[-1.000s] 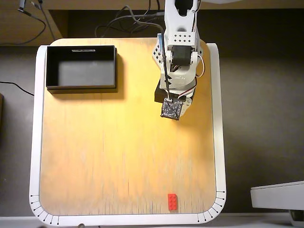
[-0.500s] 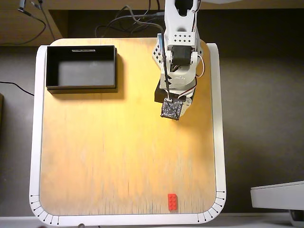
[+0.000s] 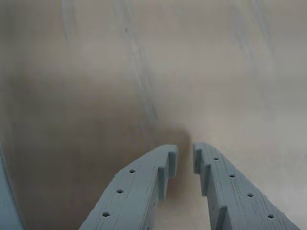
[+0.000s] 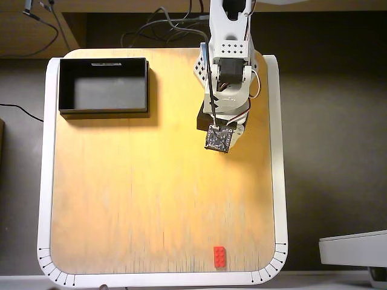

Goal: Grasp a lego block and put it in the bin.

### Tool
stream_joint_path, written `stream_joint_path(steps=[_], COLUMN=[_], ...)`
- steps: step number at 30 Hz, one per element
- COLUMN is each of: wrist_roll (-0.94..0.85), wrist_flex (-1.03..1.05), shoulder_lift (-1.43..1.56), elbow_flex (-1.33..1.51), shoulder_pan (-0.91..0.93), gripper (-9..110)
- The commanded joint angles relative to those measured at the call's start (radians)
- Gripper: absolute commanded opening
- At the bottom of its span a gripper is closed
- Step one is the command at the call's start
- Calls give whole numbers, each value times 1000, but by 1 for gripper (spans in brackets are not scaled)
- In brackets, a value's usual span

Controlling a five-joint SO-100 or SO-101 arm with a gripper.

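**Arm folded at rear of table, brick at front edge**

While the arm (image 4: pixel 225 78) sits folded near the top of the overhead view, its gripper (image 3: pixel 185 158) shows in the wrist view as two grey fingers (image 3: pixel 144 191) with tips close together, a narrow slit between them and nothing held. Only blurred, bare wood lies beneath the fingertips in that view.

Lego block (image 4: pixel 219 257): red, lying flat on the wooden table (image 4: pixel 151 193) close to the bottom edge of the overhead view, slightly right of centre, long side running top to bottom. It is well apart from the arm.

Bin (image 4: pixel 103 111): black, set at the table's top-left corner in the overhead view, a white label (image 4: pixel 106 63) on its far rim. Its grey floor holds no object. The bin stands to the left of the arm and well apart from the brick.
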Motion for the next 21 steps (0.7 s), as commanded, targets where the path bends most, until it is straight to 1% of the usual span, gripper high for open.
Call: stream_joint_path(steps=[1, 5, 8, 11, 16, 21], wrist_roll=[83, 244, 244, 325, 353, 341], wrist_flex=[11, 9, -6, -8, -6, -6], shoulder_lift=[91, 91, 91, 89, 2, -255], elbow_flex=[164, 164, 126, 58, -123, -399], shoulder_pan=[-8, -14, 21, 23, -6, -20], gripper=[0, 0, 0, 0, 0, 0])
